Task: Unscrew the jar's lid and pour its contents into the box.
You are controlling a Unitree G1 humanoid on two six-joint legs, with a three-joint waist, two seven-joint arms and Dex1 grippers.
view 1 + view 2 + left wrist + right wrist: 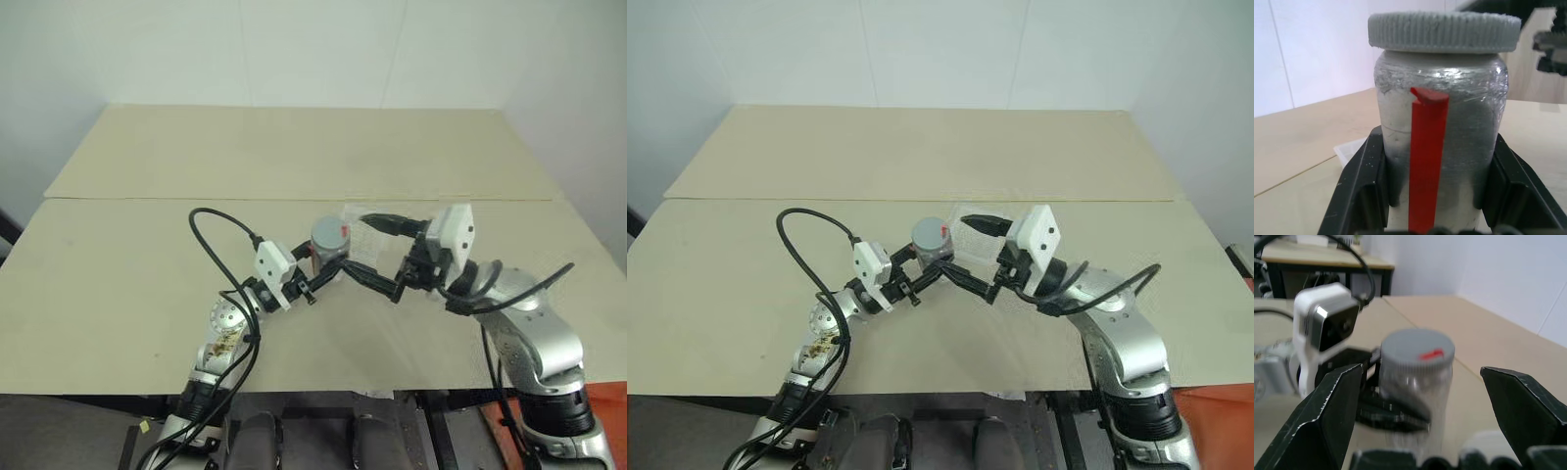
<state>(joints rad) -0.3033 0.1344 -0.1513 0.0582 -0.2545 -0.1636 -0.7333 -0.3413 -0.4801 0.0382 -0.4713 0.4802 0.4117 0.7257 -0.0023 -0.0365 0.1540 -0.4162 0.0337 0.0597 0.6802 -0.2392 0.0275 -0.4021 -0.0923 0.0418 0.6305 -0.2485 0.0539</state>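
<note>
My left claw (312, 281) hugs the jar (329, 245) tight in the middle of the frame, so my wide-open right claw (1420, 431) should close evenly around the lid (1418, 348) before I twist.

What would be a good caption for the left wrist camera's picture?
Left gripper clamped on the jar, its ribbed grey lid on, above the table.

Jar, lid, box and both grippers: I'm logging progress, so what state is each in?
jar: upright, clamped between the left gripper's fingers.
lid: on the jar.
box: on the table beyond the jar, contents not discernible.
left gripper: shut on jar.
right gripper: open, facing the lid.
</note>
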